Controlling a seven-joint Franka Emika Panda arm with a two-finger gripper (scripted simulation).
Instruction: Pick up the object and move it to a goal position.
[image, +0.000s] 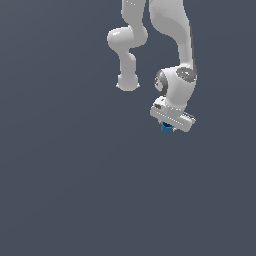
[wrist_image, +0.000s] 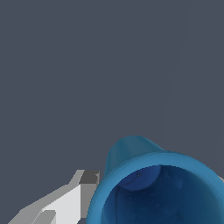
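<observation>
The bright-blue cup-like object (image: 165, 128) shows as a small blue spot just under my white gripper (image: 167, 129) in the exterior view, held between the fingers above the grey floor. In the wrist view the blue cup (wrist_image: 162, 188) fills the near corner, its darker hollow centre facing the camera. One white and grey fingertip (wrist_image: 83, 186) lies against its side. The other finger is hidden behind the cup. The gripper is shut on the cup.
The white arm (image: 175, 45) reaches down from the top of the exterior view, with a bent link (image: 127, 55) to the exterior view's left of it. A plain dark grey surface (image: 75, 190) lies all around.
</observation>
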